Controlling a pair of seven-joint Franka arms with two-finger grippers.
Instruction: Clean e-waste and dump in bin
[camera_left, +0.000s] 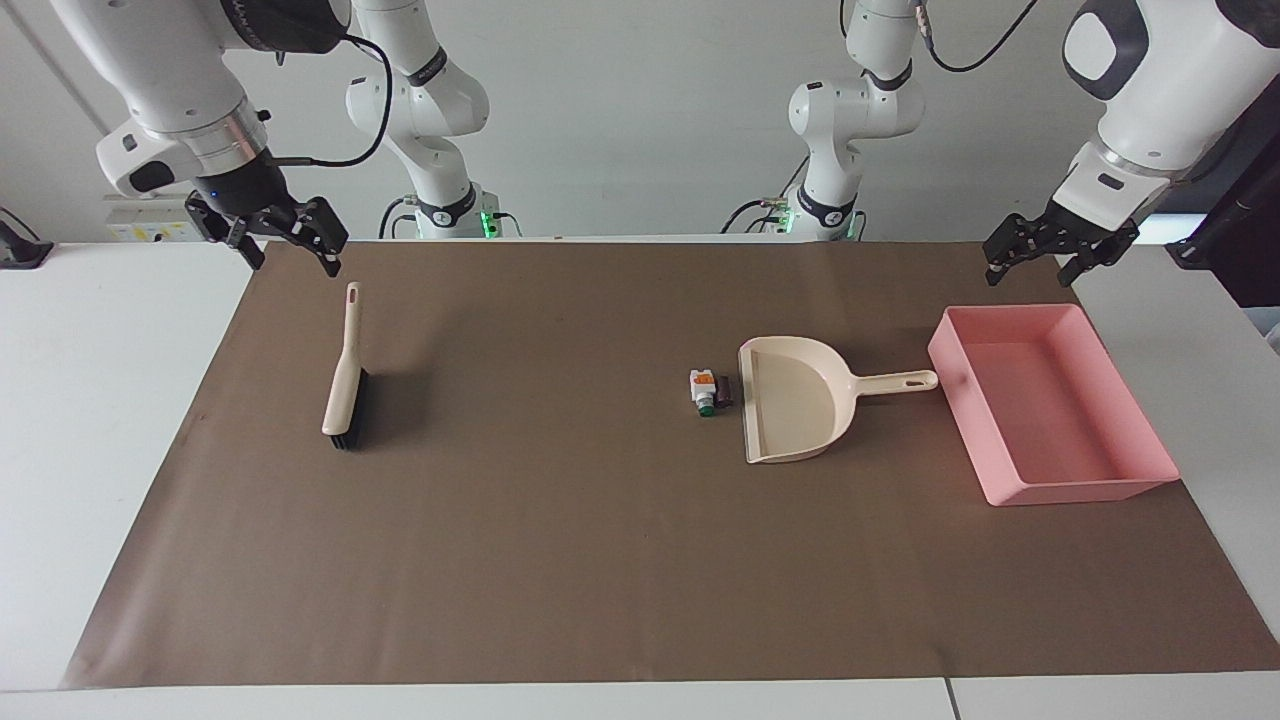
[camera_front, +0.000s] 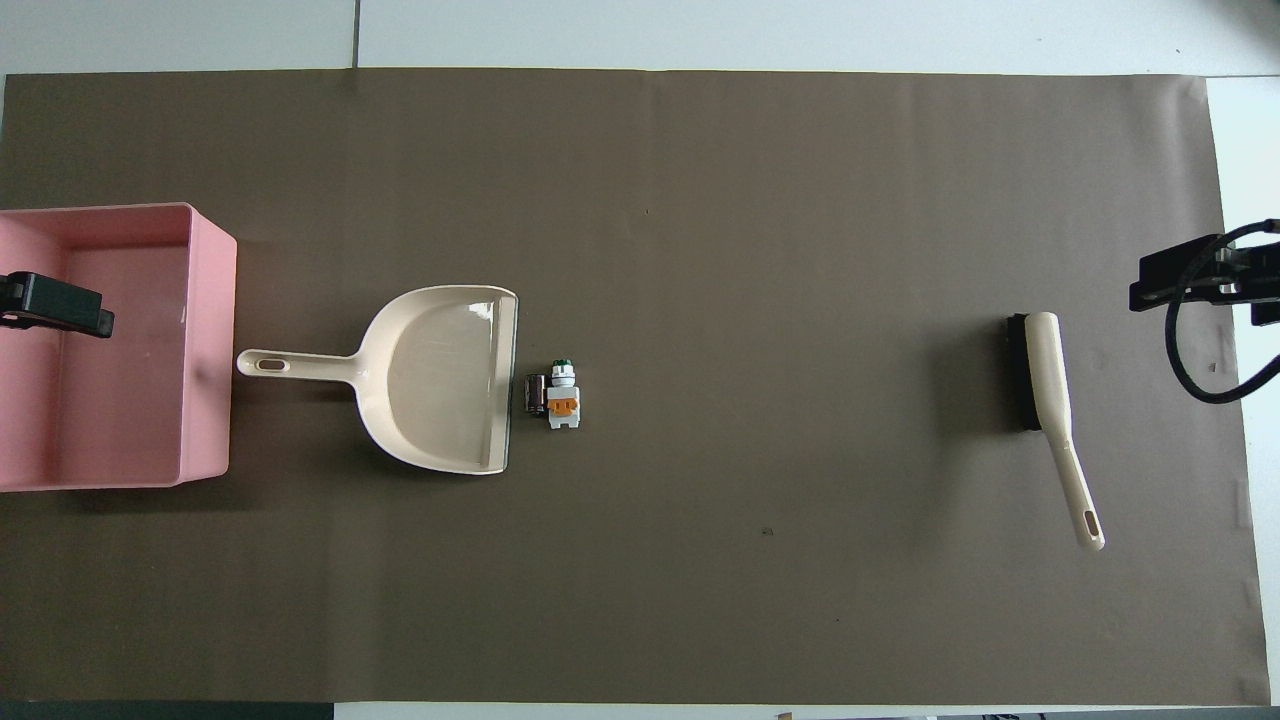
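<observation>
The beige plastic brush (camera_left: 345, 375) should be gripped by its handle by the open-fingered right gripper (camera_left: 290, 243); the left gripper (camera_left: 1045, 255), also open, waits.

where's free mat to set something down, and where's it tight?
Widest bare stretch: between the e-waste and the brush. The mat strip farthest from the robots is bare too. Tight: the e-waste sits right at the dustpan lip, and the dustpan handle nearly reaches the bin. Right gripper hangs near the brush head, left gripper over the bin's corner.
</observation>
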